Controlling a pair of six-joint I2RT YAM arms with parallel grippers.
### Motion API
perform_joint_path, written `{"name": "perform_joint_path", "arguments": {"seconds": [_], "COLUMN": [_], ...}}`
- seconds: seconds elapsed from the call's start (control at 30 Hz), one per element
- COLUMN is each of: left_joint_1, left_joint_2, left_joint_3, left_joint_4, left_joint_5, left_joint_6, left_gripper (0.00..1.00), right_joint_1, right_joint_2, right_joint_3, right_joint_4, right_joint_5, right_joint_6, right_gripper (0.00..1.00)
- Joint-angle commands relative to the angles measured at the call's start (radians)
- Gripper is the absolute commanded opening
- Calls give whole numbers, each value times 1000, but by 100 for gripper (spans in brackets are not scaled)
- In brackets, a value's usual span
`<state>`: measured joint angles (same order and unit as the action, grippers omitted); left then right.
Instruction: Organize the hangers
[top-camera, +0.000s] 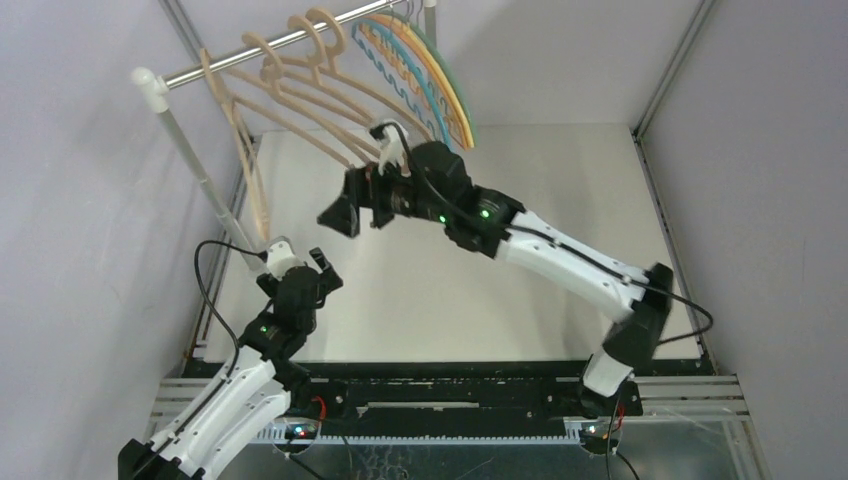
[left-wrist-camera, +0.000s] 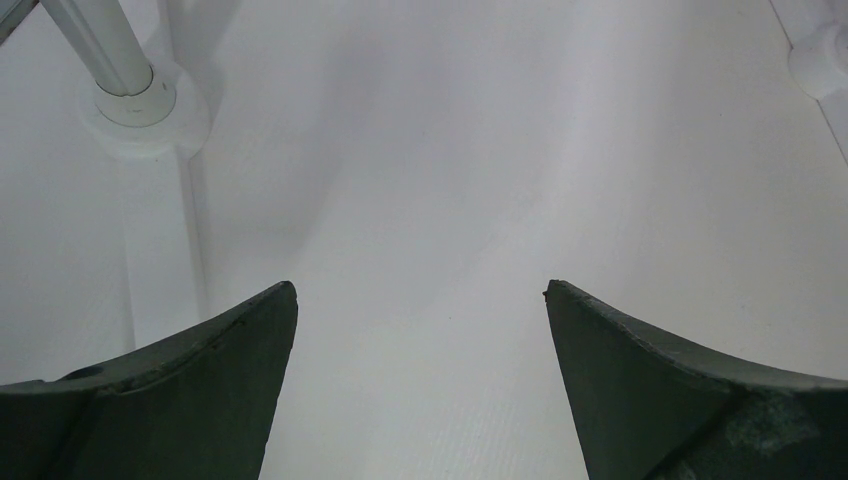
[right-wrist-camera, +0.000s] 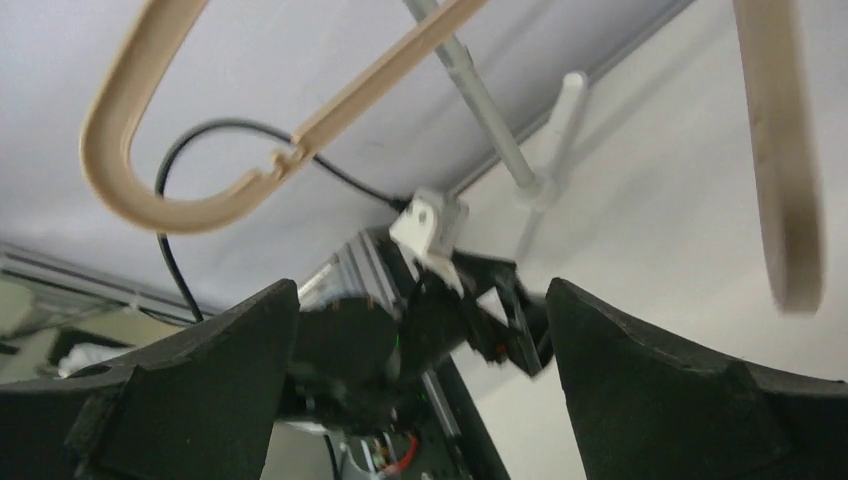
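right wrist view cuts off beige hangers (right-wrist-camera: 782, 150).

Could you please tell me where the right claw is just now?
In the top view the right claw hangs open, left of centre, just below the beige hangers on the rail.

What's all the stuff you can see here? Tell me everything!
beige hangers: four, it seems, beige, hanging on the left part of the rail
thin hangers: several packed together, orange, blue, yellow and green, on the right part of the rail
rail: one, silver, across the back left, above the table
poles: two, white, holding up the rail
table: one, white, under everything
left gripper: one, black, open and empty, low near the left pole
right gripper: one, black, open and empty, raised just below the beige hangers
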<state>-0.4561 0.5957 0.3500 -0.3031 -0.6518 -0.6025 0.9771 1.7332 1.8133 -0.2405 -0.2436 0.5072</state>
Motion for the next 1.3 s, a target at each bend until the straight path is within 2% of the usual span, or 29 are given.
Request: {"name": "perform_joint_path", "arguments": {"seconds": [0.0,0.23,0.4,0.53,0.77,0.93,1.27], "left_joint_1": [-3,-3,-4,-4,-3,-3,-3], "left_joint_2": [8,22,26,32,25,25,22], "left_joint_3": [38,57,63,69,66,66,68], "left_joint_4": [9,6,9,7,6,5,7], "left_joint_5": [-23,-26,-19,-14,-15,-14,-9], "left_joint_6": [10,23,29,37,46,46,52], "left_gripper": [99,100,99,100,100,99,99], "right_joint_1": [35,-25,-119,-180,-259,-312,-337], "right_joint_2": [-198,-469,-567,-614,-633,-627,-619], "right_joint_3": [-184,-546,-732,-861,-945,-967,-985], "right_joint_4": [-65,-96,-126,-89,-47,-37,-18], "right_joint_5": [171,303,404,502,564,542,561], "right_joint_6": [-166,-217,-227,-256,-291,-293,-284], "right_gripper": [100,100,100,100,100,100,100]}}
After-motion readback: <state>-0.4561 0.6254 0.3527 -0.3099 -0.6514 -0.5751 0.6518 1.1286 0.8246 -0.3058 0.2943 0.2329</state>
